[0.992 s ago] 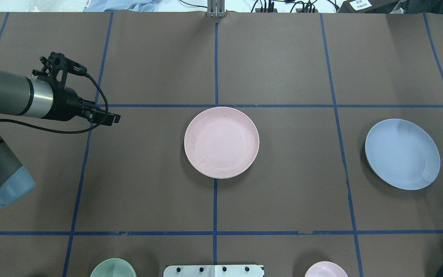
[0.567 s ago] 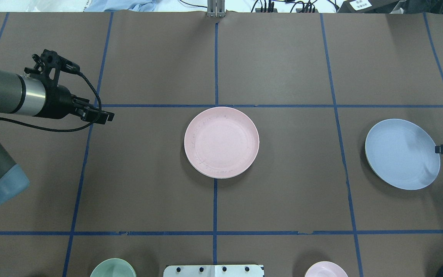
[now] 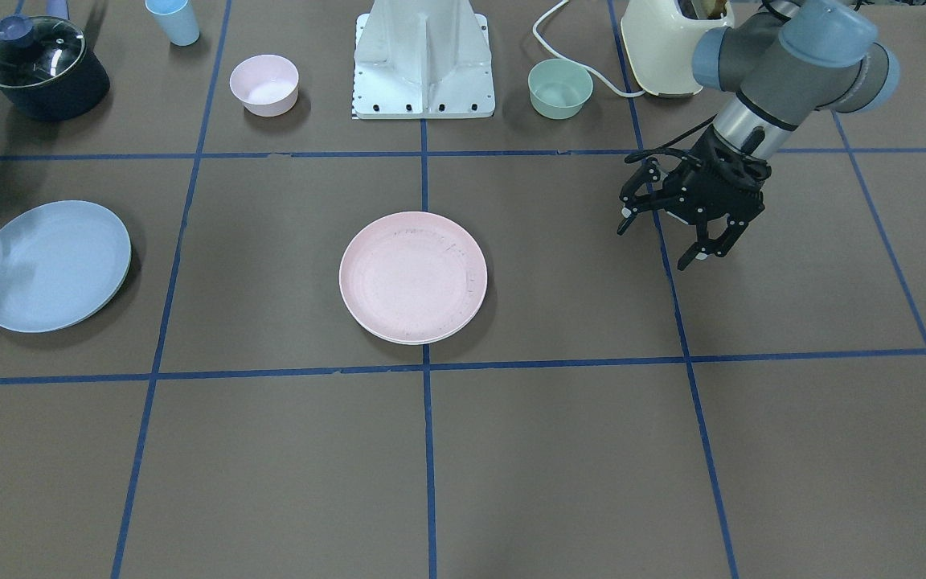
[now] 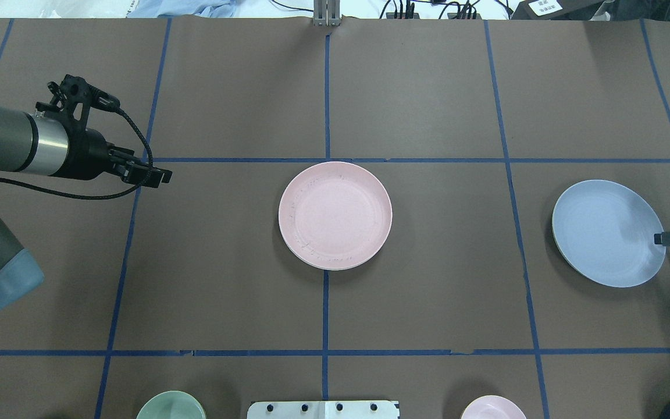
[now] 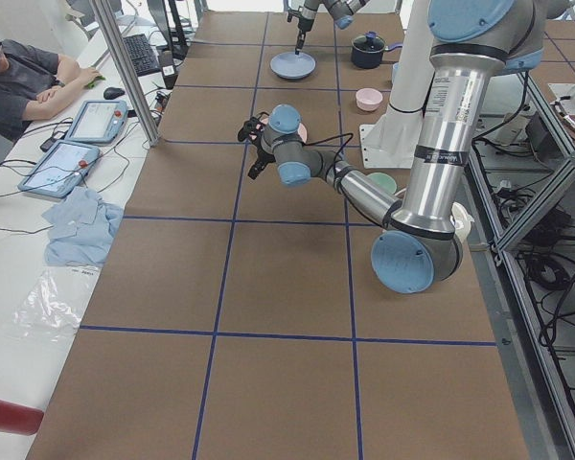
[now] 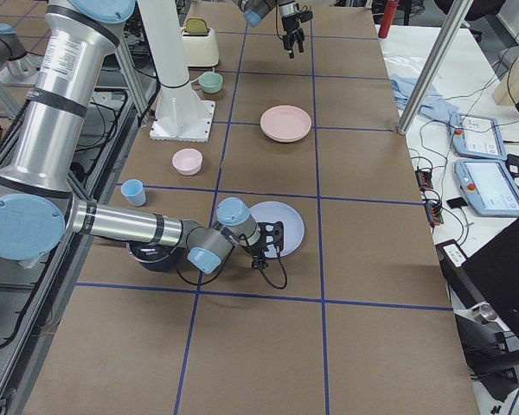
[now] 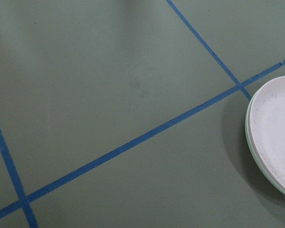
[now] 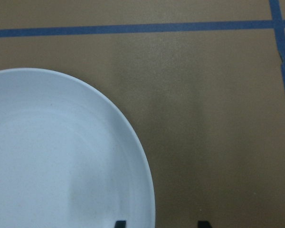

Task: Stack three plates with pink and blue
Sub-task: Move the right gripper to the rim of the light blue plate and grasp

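Right end effector [image 4: 659, 238], spread and empty, straddles blue plate [image 4: 602, 233] rim; left end effector [image 3: 656, 245] spread, empty.

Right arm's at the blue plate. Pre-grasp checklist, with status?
1. Right gripper open: ok, its fingertips stand apart in the wrist view.
2. Jaws straddle the rim of the blue plate: ok, one tip over the plate, one outside.
3. Pink plate top bare for stacking: ok.
4. Left gripper off the path: ok, open, hovering away from both plates.
5. Third plate found: cannot tell; only a pale rim shows under the pink plate.
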You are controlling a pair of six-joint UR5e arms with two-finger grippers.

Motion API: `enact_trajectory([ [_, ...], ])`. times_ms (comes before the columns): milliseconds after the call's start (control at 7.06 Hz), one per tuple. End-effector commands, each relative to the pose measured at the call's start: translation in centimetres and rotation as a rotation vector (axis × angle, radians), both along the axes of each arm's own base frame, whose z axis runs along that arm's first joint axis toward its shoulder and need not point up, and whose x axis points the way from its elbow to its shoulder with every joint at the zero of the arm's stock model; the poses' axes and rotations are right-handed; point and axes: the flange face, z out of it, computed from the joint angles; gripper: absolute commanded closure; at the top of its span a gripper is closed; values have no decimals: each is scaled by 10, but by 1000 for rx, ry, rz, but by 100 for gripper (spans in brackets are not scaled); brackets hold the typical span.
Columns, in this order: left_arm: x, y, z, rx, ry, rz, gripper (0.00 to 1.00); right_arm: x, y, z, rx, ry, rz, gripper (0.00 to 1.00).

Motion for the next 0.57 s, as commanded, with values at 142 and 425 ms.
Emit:
enact_trajectory([
  [142, 0, 0, 1, -1, -2, -3, 0, -6, -3, -27, 31, -39, -12, 100],
  [425, 0, 0, 1, 0, -1, -2, 0, -14, -9, -78, 51, -132, -29, 100],
])
